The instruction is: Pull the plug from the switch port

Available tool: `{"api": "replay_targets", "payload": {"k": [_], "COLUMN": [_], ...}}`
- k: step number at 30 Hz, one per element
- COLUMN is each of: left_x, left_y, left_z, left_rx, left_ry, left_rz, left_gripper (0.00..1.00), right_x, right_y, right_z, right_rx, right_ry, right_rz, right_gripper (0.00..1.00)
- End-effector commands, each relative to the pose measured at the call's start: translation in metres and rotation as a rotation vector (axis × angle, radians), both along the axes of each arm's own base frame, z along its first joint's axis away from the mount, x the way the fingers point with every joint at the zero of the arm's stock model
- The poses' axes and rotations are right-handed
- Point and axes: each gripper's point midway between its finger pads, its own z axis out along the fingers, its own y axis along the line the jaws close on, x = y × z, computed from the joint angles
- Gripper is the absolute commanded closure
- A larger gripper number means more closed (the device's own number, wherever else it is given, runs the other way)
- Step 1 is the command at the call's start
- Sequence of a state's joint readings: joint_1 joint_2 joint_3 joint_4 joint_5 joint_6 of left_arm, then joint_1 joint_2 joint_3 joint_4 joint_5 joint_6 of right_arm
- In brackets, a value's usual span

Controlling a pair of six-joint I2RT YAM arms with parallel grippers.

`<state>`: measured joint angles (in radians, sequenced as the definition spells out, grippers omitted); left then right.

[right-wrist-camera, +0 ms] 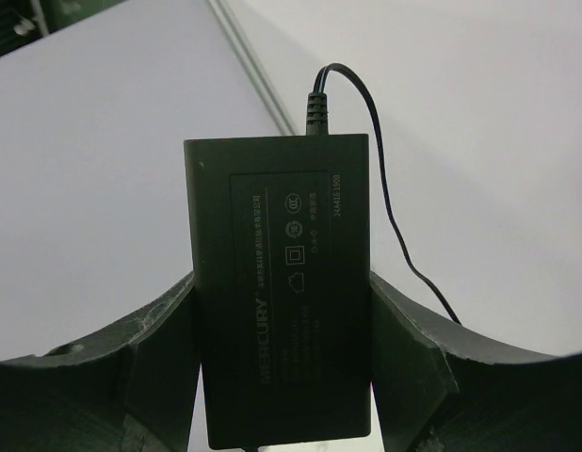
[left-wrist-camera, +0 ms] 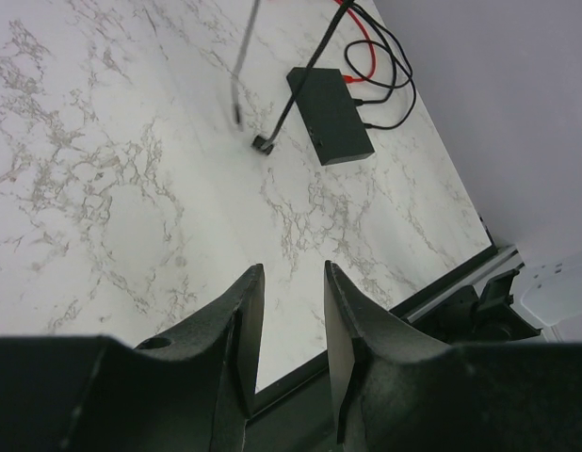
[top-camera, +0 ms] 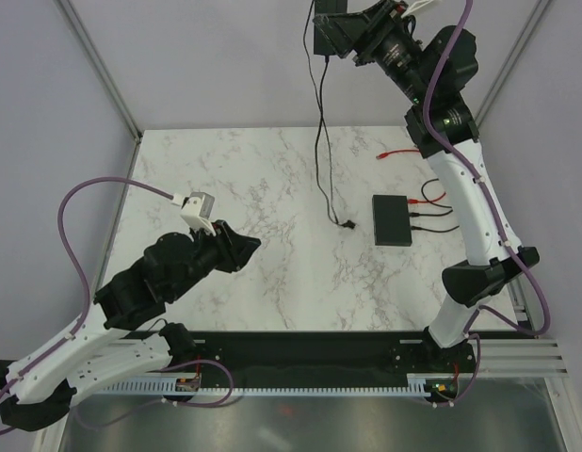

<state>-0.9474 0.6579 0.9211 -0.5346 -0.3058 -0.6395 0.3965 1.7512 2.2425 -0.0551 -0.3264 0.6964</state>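
Note:
The flat black switch box (top-camera: 393,219) (left-wrist-camera: 331,116) lies on the marble table at the right; its switch port is too small to make out. High above the table's far edge, my right gripper (top-camera: 346,33) (right-wrist-camera: 283,282) is shut on a black power adapter (top-camera: 326,38) (right-wrist-camera: 277,282). The adapter's thin cable (top-camera: 319,141) hangs down towards the table. Its plug (top-camera: 346,224) (left-wrist-camera: 263,144) dangles above the marble just left of the box, apart from it. My left gripper (top-camera: 249,247) (left-wrist-camera: 291,268) hovers open and empty over the table's near left.
A red cable (top-camera: 425,201) and black cables (top-camera: 434,218) run from the box's right edge. A loose red cable end (top-camera: 395,153) lies further back. Frame posts stand at the table's back corners, and a black rail (top-camera: 310,344) runs along the near edge.

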Motion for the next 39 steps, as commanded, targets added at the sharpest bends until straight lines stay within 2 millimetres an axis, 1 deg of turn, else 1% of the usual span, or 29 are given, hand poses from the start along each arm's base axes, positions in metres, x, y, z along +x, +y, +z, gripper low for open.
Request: {"api": "replay_targets", "payload": {"k": [1,3,4,5,6,7,9,10,11,12,14,15,16,17,19,20,23,25,26,28,29,31,32,33,34,35,36,38,39], "left_x": [0.001,0.001,0.001,0.001,0.001,0.001,-0.002,-0.002,-0.003,-0.003,-0.005,-0.005,-0.006,-0.006,-0.007,-0.007,-0.008,-0.008,-0.008,-0.008,-0.008,-0.009,-0.009,-0.009,-0.01,-0.011,-0.011,-0.011,-0.012], "left_y": [0.007,0.008,0.009,0.011,0.011,0.012,0.015,0.017,0.019,0.021,0.027,0.028,0.03,0.033,0.036,0.038,0.041,0.043,0.044,0.046,0.047,0.05,0.052,0.054,0.056,0.057,0.058,0.061,0.062], "left_z": [0.015,0.016,0.017,0.018,0.018,0.02,0.024,0.024,0.027,0.028,0.029,0.029,0.029,0.03,0.03,0.028,0.028,0.027,0.027,0.027,0.027,0.028,0.028,0.027,0.028,0.029,0.029,0.029,0.028], "left_rx": [-0.034,-0.036,-0.039,-0.039,-0.043,-0.048,-0.065,-0.066,-0.077,-0.083,-0.09,-0.096,-0.094,-0.098,-0.103,-0.098,-0.098,-0.098,-0.098,-0.101,-0.102,-0.109,-0.109,-0.106,-0.112,-0.113,-0.113,-0.113,-0.11], "left_ry": [-0.016,-0.019,-0.021,-0.023,-0.02,-0.022,-0.03,-0.03,-0.036,-0.038,-0.042,-0.041,-0.042,-0.045,-0.044,-0.042,-0.039,-0.038,-0.037,-0.038,-0.038,-0.04,-0.04,-0.039,-0.043,-0.044,-0.044,-0.045,-0.042], "left_rz": [0.034,0.04,0.043,0.048,0.049,0.052,0.053,0.058,0.062,0.066,0.08,0.084,0.09,0.098,0.107,0.111,0.12,0.126,0.13,0.138,0.141,0.148,0.156,0.16,0.166,0.168,0.171,0.177,0.179], "left_gripper": [0.61,0.61,0.61,0.61,0.61,0.61,0.61,0.62,0.62,0.62,0.62,0.62,0.62,0.62,0.62,0.62,0.62,0.62,0.62,0.62,0.62,0.62,0.62,0.62,0.62,0.62,0.62,0.62,0.62], "right_x": [-0.043,-0.041,-0.037,-0.04,-0.037,-0.032,-0.031,-0.023,-0.025,-0.015,-0.014,-0.009,0.0,-0.001,0.009,0.011,0.024,0.024,0.029,0.03,0.03,0.03,0.024,0.025,0.017,0.016,0.015,0.008,0.006], "right_y": [0.003,0.014,0.02,0.031,0.038,0.047,0.065,0.073,0.085,0.096,0.116,0.124,0.131,0.141,0.157,0.164,0.184,0.195,0.2,0.209,0.217,0.225,0.236,0.244,0.252,0.258,0.262,0.268,0.27], "right_z": [0.059,0.052,0.043,0.038,0.031,0.017,0.0,-0.017,-0.027,-0.051,-0.075,-0.092,-0.117,-0.131,-0.176,-0.192,-0.266,-0.303,-0.33,-0.361,-0.388,-0.412,-0.439,-0.439,-0.454,-0.476,-0.479,-0.504,-0.505], "right_rx": [0.117,0.12,0.115,0.111,0.099,0.081,0.063,0.044,0.033,0.009,-0.014,-0.028,-0.045,-0.056,-0.095,-0.104,-0.174,-0.205,-0.225,-0.238,-0.26,-0.266,-0.299,-0.295,-0.328,-0.351,-0.365,-0.411,-0.421], "right_ry": [-0.178,-0.156,-0.135,-0.127,-0.116,-0.09,-0.062,-0.031,-0.019,0.025,0.058,0.086,0.137,0.168,0.254,0.292,0.438,0.502,0.544,0.606,0.647,0.707,0.74,0.738,0.769,0.792,0.804,0.836,0.837], "right_rz": [0.069,0.09,0.098,0.12,0.124,0.131,0.143,0.127,0.141,0.133,0.147,0.142,0.119,0.122,0.106,0.092,0.042,0.046,0.017,0.012,0.007,-0.014,-0.009,0.0,0.006,0.006,0.01,0.008,0.003], "right_gripper": [1.0,1.0,1.0,1.0,1.0,1.0,1.0,1.0,1.0,1.0,1.0,1.0,1.0,1.0,1.0,1.0,1.0,1.0,1.0,1.0,1.0,1.0,1.0,1.0,1.0,1.0,1.0,1.0,1.0]}}
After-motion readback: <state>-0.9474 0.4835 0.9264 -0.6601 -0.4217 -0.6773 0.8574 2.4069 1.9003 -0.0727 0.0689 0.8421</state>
